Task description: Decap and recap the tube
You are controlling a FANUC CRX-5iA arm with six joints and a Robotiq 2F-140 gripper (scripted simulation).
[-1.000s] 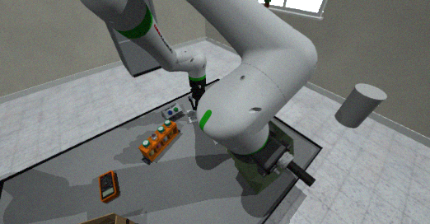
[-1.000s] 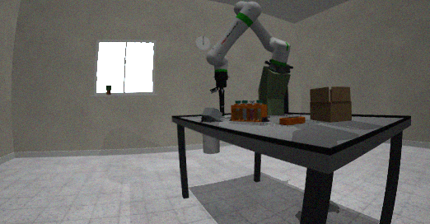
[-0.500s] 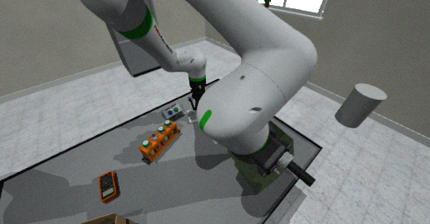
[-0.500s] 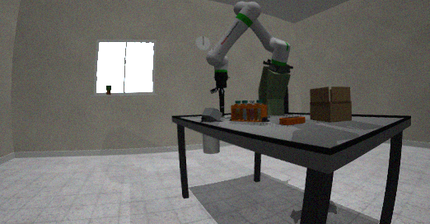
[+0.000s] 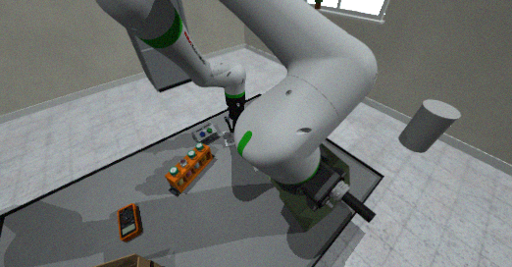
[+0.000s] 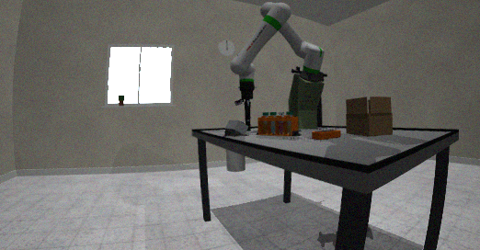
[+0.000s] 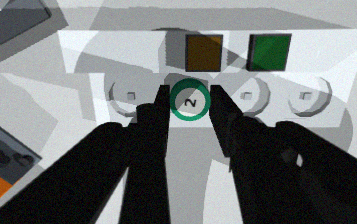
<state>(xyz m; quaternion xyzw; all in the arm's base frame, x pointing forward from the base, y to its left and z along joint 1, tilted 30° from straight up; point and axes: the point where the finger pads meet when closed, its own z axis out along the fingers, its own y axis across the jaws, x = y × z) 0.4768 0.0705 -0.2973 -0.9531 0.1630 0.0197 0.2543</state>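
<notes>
The gripper (image 7: 189, 102) stands narrowly parted, its two black fingers clamped on either side of the green-ringed cap (image 7: 190, 102) marked 2; the cap hangs over the white cap tray (image 7: 99, 55), at the second nest from the left, though whether it touches the nest cannot be told; the amber lamp (image 7: 204, 52) and green lamp (image 7: 270, 52) sit just behind, both dull.

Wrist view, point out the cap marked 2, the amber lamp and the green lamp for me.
Cap marked 2 (image 7: 190, 101): wrist view, on its printed top face.
Amber lamp (image 7: 204, 52): wrist view, middle of the square lens.
Green lamp (image 7: 270, 52): wrist view, middle of the square lens.
</notes>
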